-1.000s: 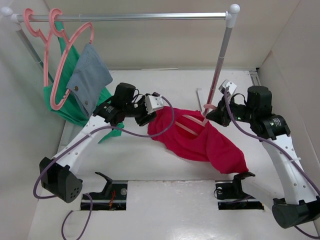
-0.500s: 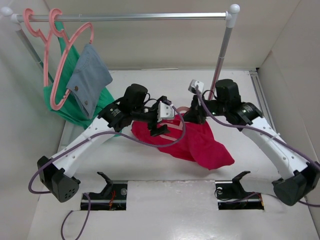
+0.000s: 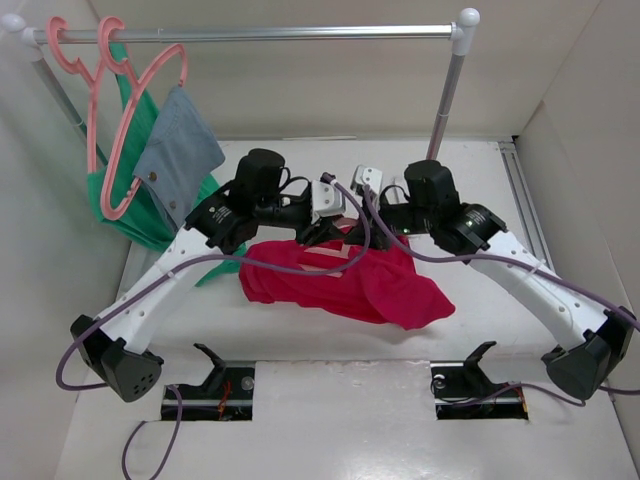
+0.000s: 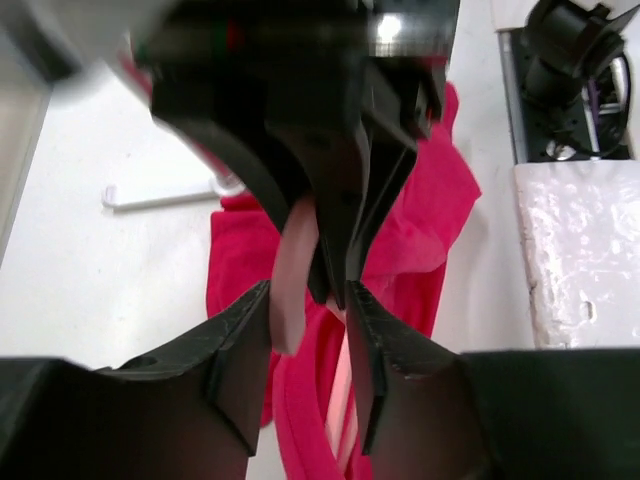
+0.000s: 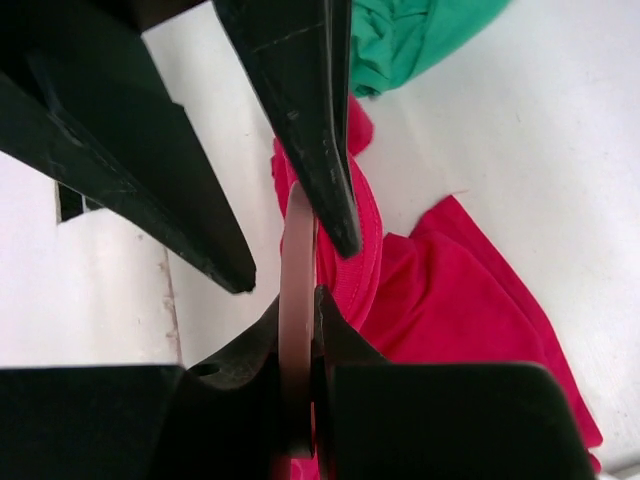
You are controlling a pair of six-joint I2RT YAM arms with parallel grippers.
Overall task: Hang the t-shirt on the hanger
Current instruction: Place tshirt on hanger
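Crimson t-shirt (image 3: 370, 290) cloth was hanging from the hanger, beneath both pincers. The hanger (image 5: 297, 260) was clamped tight in the right pincer (image 5: 298, 310). The left pincer (image 4: 307, 292) was seen astride it, its grip untellable. With fingers so crowded, the hanger could be twisted loose.

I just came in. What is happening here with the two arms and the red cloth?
The job here is getting a red t-shirt onto a pink hanger. The shirt hangs crumpled above the table, and part of the hanger shows among its folds. The right claw is shut on the hanger's bar. The left claw faces it closely, its jaws on either side of the same bar; whether it grips is unclear. The job looks unfinished.
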